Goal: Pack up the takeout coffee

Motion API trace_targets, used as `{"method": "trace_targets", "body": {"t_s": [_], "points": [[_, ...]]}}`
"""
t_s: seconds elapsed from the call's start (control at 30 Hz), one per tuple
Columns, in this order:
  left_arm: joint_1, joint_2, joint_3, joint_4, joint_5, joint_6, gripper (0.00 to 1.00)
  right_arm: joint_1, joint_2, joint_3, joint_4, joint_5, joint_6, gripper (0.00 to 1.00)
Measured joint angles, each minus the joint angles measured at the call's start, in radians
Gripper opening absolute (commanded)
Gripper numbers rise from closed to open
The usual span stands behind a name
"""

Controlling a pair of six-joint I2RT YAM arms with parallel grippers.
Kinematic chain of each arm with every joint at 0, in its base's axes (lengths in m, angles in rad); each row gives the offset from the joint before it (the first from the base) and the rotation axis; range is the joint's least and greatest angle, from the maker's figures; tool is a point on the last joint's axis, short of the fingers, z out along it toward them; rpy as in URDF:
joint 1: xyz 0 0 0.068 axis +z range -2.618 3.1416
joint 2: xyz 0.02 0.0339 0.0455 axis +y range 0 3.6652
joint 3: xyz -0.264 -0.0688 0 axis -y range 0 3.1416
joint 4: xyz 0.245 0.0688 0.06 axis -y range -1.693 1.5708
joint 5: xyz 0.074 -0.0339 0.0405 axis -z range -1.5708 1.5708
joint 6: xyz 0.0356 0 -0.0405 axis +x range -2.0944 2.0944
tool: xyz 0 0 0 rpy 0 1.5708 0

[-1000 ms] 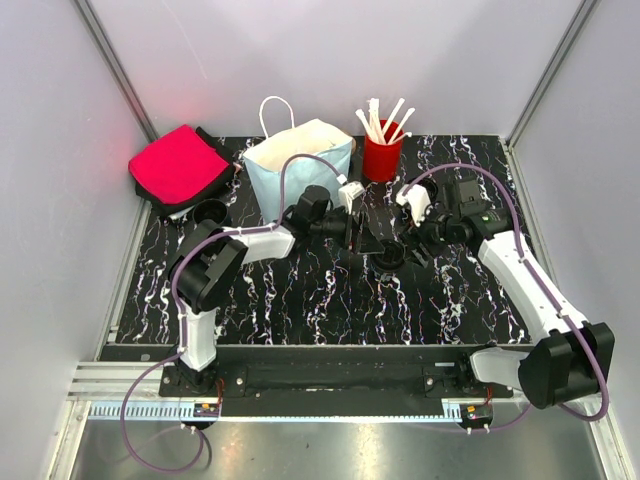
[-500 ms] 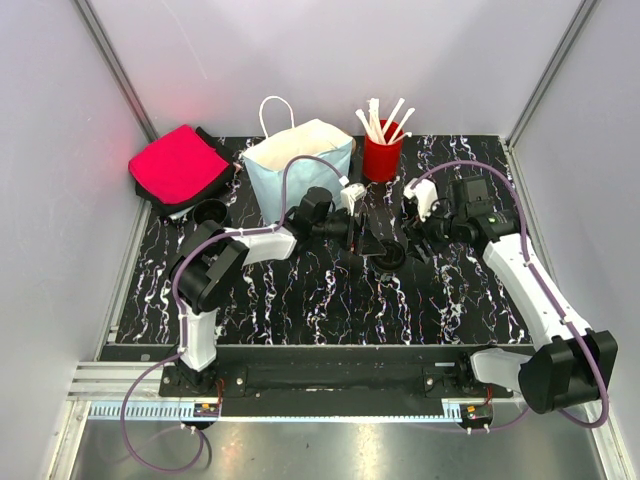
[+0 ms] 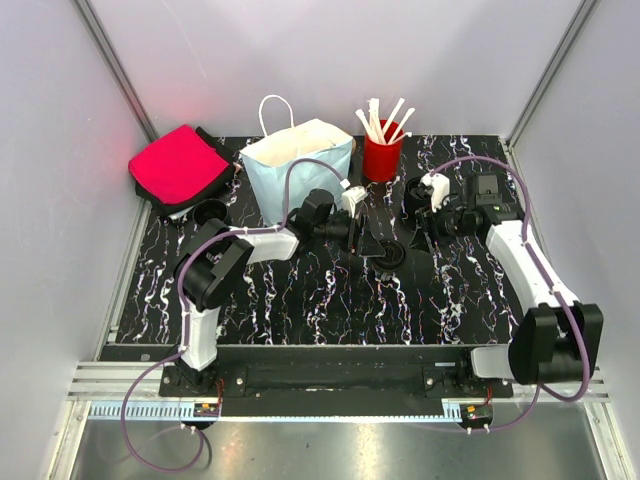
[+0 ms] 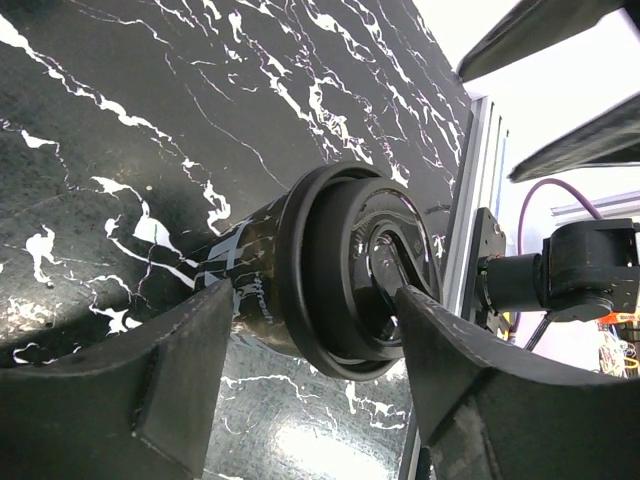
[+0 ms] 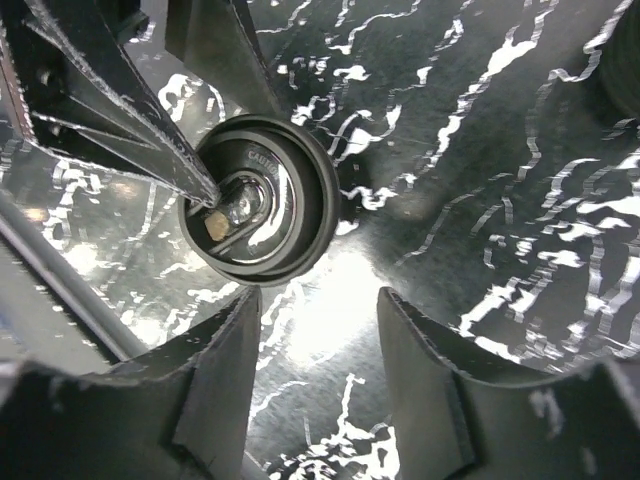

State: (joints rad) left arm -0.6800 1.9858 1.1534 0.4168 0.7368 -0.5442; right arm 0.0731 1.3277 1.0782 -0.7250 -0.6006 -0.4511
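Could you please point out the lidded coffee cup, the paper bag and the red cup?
coffee cup (image 4: 345, 275): left wrist view, on its black lid.
paper bag (image 3: 268, 175): top view, on its front face.
red cup (image 3: 381, 160): top view, on its side wall.

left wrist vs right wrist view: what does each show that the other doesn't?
Left wrist only: the printed side wall of the takeout coffee, the left claw straddling it, and a metal rail past the table's edge. Right wrist only: the lid seen from above, the right claw open and apart from the cup, and a finger of the left claw reaching over the lid. Both: the lidded cup on the black marbled table.
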Motion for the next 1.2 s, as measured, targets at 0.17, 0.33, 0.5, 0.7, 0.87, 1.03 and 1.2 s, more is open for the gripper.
{"method": "trace_targets", "body": {"t_s": [0.17, 0.33, 0.5, 0.7, 0.87, 1.03, 1.2], "points": [[-0.001, 0.010, 0.010, 0.012, 0.008, -0.010, 0.59, -0.025, 0.084, 0.001, 0.007, -0.087, 0.015, 0.45], [-0.001, 0.013, 0.011, 0.025, 0.012, -0.011, 0.57, -0.038, 0.200, 0.029, 0.002, -0.168, 0.022, 0.42], [-0.001, 0.015, 0.011, 0.031, 0.015, -0.011, 0.57, -0.070, 0.304, 0.100, -0.002, -0.266, 0.038, 0.39], [-0.004, 0.015, 0.011, 0.031, 0.017, -0.012, 0.57, -0.134, 0.406, 0.183, -0.002, -0.388, 0.067, 0.36], [-0.006, 0.017, 0.012, 0.031, 0.017, -0.011, 0.57, -0.136, 0.473, 0.199, -0.016, -0.425, 0.071, 0.36], [-0.010, 0.026, 0.023, 0.032, 0.020, -0.011, 0.57, -0.135, 0.494, 0.199, -0.035, -0.443, 0.067, 0.36], [-0.015, 0.027, 0.025, 0.031, 0.019, -0.011, 0.57, -0.128, 0.494, 0.199, -0.050, -0.458, 0.056, 0.36]]}}
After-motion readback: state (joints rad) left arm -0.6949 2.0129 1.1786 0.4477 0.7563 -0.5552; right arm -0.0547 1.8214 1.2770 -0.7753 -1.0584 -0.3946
